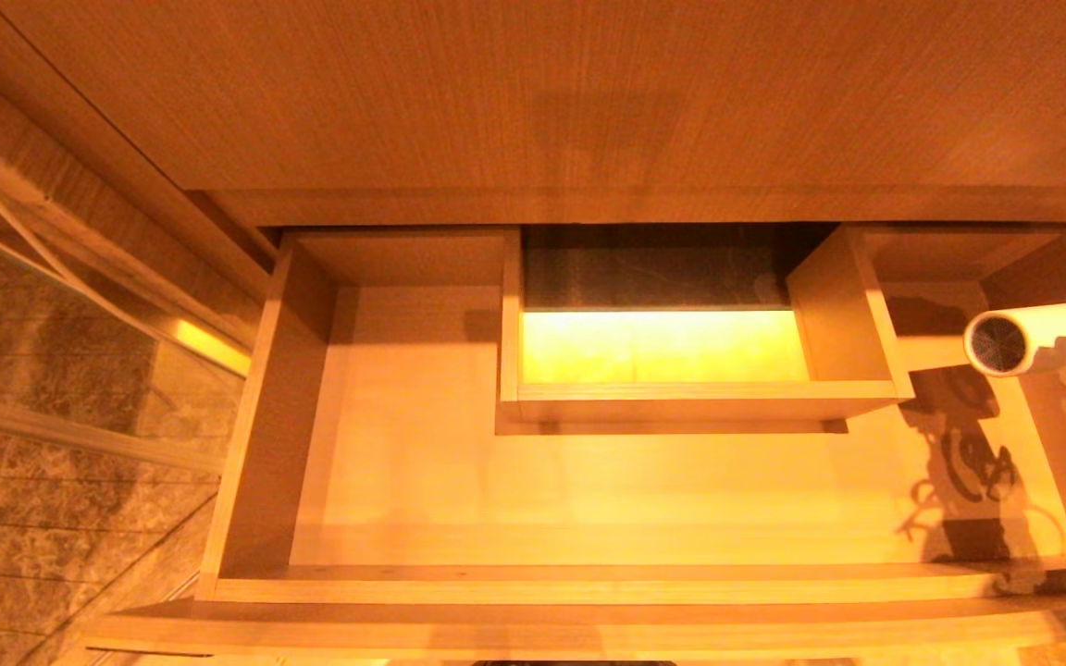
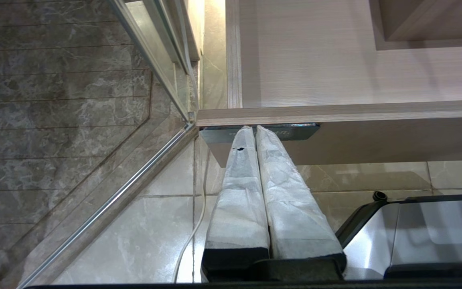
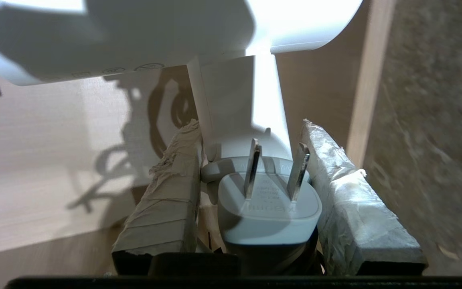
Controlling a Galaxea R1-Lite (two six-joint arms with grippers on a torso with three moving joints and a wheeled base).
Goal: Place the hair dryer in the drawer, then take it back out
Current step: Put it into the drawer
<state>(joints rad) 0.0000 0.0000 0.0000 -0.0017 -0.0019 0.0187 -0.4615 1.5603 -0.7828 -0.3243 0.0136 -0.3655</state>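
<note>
Left gripper (image 2: 256, 132) parked low, taped fingers pressed together on nothing, tips by the dark label on the drawer (image 1: 588, 585) front. Drawer pulled wide. Right gripper (image 3: 251, 160) part open, squeezing the white hair dryer (image 1: 1042, 339) handle, above the drawer's right end.

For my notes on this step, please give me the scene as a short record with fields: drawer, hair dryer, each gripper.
drawer: open, wide, boxed cut-out in the middle
hair dryer: white, held above the drawer's right end, not lying in it
plug: between the right fingers
right gripper: at the right edge, closed on the dryer's handle
left gripper: fingers together, empty, below the drawer front
</note>
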